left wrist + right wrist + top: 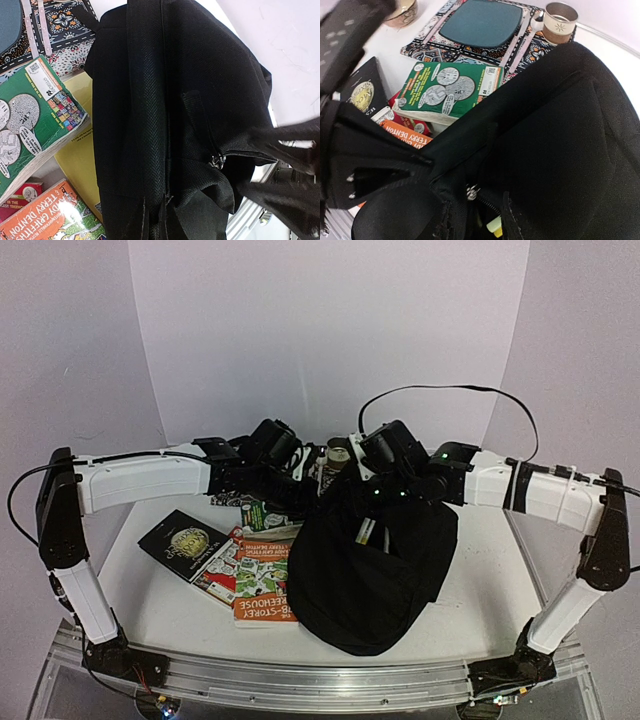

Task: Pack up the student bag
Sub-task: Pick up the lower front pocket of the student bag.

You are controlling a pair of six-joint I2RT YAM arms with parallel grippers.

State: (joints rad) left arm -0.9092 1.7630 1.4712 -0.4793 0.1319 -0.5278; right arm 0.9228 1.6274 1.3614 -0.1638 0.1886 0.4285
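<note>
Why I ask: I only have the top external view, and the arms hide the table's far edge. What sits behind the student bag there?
Observer: A dark teal pad on a patterned mat, per the right wrist.
Operator: Anything beside it?
Observer: A banded cup at the mat's right corner.
Operator: What's under the green book?
Observer: A flat yellow item, beside the student bag, in the left wrist view.

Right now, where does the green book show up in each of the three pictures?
Top view: green book just left of centre, beside the black backpack.
Left wrist view: green book at the left edge.
Right wrist view: green book upper middle, left of centre.
Shared landmark: the black backpack, to its right each time.
</note>
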